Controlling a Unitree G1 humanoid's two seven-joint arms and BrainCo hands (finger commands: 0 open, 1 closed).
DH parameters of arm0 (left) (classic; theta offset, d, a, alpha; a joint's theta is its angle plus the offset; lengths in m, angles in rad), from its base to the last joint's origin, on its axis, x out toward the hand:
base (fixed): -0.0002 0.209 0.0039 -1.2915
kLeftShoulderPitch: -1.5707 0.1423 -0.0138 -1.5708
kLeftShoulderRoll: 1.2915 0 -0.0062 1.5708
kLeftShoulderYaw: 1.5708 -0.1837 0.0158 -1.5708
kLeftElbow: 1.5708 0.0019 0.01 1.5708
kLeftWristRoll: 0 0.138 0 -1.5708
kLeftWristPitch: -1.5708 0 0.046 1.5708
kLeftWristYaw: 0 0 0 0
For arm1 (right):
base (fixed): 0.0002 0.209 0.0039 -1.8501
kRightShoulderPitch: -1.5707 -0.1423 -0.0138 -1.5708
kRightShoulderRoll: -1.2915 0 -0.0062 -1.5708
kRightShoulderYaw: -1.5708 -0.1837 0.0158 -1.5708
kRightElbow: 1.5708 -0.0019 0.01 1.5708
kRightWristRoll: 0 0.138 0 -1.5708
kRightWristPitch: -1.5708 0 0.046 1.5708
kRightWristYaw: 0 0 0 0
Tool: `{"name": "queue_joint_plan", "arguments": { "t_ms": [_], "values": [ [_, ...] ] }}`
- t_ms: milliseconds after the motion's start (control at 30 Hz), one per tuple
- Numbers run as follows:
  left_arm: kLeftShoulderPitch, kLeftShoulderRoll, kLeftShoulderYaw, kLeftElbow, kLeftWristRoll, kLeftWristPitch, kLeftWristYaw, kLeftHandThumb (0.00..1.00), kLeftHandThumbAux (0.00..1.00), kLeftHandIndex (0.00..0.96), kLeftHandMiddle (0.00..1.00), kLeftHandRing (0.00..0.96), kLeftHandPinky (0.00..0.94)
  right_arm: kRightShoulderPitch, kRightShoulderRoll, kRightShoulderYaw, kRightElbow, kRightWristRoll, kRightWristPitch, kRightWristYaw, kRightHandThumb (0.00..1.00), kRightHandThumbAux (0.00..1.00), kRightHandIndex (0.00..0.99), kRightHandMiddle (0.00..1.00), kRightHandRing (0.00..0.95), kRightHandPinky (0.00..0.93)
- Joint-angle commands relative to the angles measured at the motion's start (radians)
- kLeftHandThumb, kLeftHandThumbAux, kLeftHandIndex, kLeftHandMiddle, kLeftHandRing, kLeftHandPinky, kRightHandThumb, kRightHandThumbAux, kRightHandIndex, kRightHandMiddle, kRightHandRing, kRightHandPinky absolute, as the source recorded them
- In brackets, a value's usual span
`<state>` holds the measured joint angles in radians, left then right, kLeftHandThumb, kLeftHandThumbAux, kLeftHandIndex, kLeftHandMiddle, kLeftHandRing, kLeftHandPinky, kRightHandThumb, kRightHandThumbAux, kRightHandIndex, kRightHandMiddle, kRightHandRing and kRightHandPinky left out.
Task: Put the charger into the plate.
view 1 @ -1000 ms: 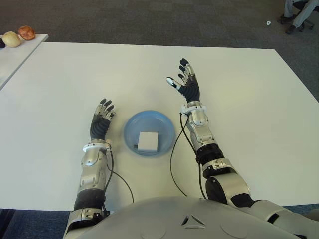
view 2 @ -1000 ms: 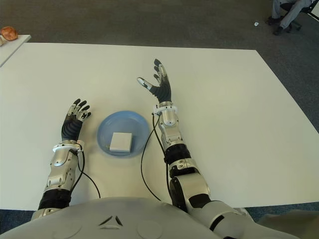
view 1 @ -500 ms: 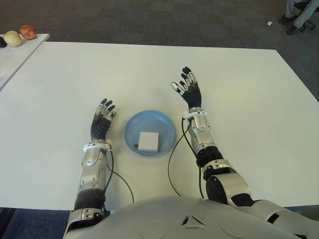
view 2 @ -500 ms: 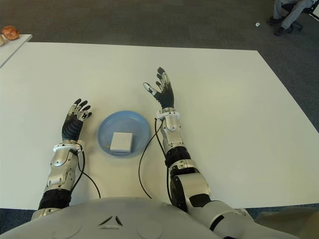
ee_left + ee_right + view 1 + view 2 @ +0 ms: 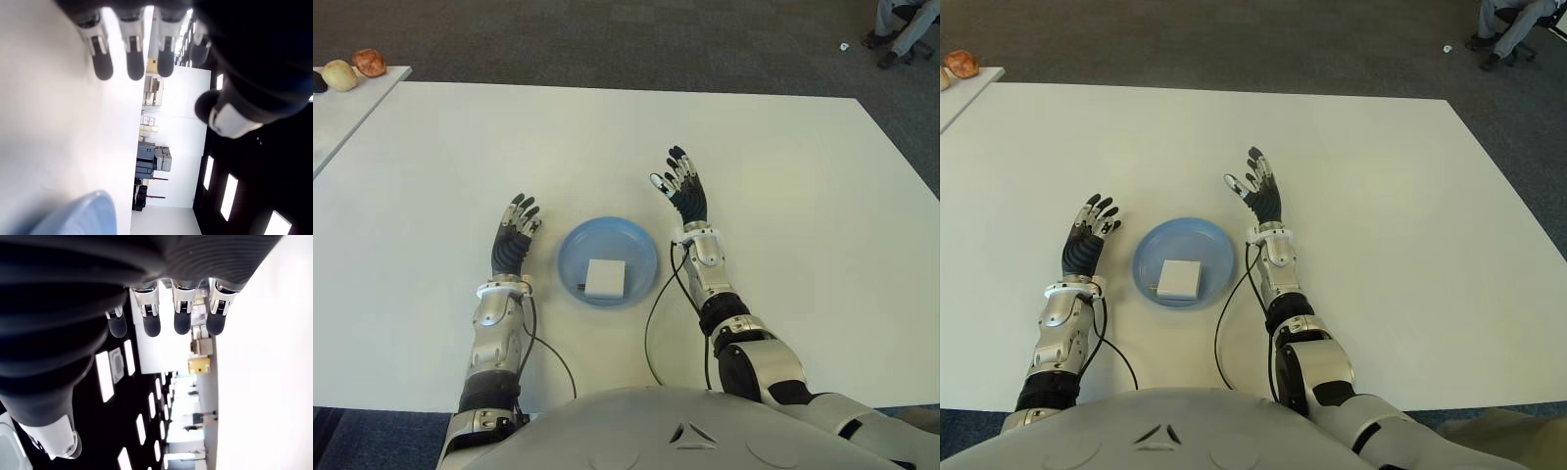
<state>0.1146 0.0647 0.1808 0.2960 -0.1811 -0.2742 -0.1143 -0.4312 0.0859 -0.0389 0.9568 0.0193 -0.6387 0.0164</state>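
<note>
A white square charger [image 5: 605, 278] lies flat inside the blue plate [image 5: 633, 241] near the table's front middle. My right hand [image 5: 684, 192] is just right of the plate's far rim, fingers spread and empty. My left hand [image 5: 514, 238] shows left of the plate, fingers stretched out and holding nothing. In the left wrist view the plate's rim [image 5: 83, 215] shows at the bottom left, away from my fingers [image 5: 129, 58]. In the right wrist view my extended fingers [image 5: 166, 313] have nothing between them.
The white table [image 5: 773, 176] stretches wide around the plate. A second table at the far left carries a few round objects [image 5: 352, 69]. A seated person's legs [image 5: 901, 29] show at the far right, off the table.
My right hand has drawn back toward me and lowered, from beyond the plate to beside its far right rim. The left hand, charger and plate have not moved.
</note>
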Motion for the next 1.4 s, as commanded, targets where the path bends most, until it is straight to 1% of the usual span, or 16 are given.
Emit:
{"name": "queue_joint_plan", "arguments": {
  "t_ms": [33,133,267,500,633,833,1100,1400],
  "values": [
    [0.012,0.006,0.004,0.025,-0.006,0.035,-0.013,0.006,0.585,0.046,0.115,0.126,0.16,0.009,-0.013,-0.003,0.061,-0.019,-0.02,-0.011,0.0,0.732,0.039,0.057,0.027,0.03],
    [0.012,0.006,0.005,0.025,-0.005,0.036,-0.014,0.005,0.584,0.046,0.116,0.127,0.162,0.01,-0.018,-0.004,0.085,-0.024,-0.023,-0.015,0.0,0.743,0.039,0.056,0.026,0.029],
    [0.012,0.011,0.008,0.025,-0.007,0.042,-0.017,0.005,0.584,0.048,0.117,0.129,0.165,0.012,-0.029,-0.011,0.132,-0.019,0.0,-0.006,0.005,0.74,0.033,0.052,0.022,0.022],
    [0.011,0.015,0.008,0.026,-0.004,0.044,-0.016,0.0,0.587,0.047,0.119,0.131,0.16,0.005,-0.038,-0.002,0.144,-0.037,0.084,-0.031,0.042,0.724,0.012,0.03,0.007,0.01],
    [0.01,0.017,0.009,0.029,-0.003,0.043,-0.017,0.0,0.588,0.045,0.116,0.128,0.155,0.0,-0.049,0.021,0.144,-0.076,0.143,-0.073,0.062,0.708,0.002,0.009,0.001,0.002],
    [0.012,0.018,0.01,0.026,-0.005,0.045,-0.015,0.0,0.59,0.045,0.115,0.128,0.156,-0.008,-0.061,0.034,0.167,-0.1,0.191,-0.087,0.079,0.685,0.0,0.001,0.0,0.0],
    [0.013,0.02,0.009,0.024,-0.002,0.049,-0.012,0.0,0.613,0.046,0.12,0.135,0.162,-0.019,-0.07,0.035,0.193,-0.106,0.217,-0.085,0.103,0.638,0.0,0.0,0.0,0.0],
    [0.014,0.019,0.007,0.024,0.008,0.043,-0.006,0.0,0.617,0.043,0.121,0.137,0.165,-0.023,-0.073,0.036,0.197,-0.106,0.225,-0.087,0.112,0.619,0.0,0.0,0.0,0.0]
  ]
}}
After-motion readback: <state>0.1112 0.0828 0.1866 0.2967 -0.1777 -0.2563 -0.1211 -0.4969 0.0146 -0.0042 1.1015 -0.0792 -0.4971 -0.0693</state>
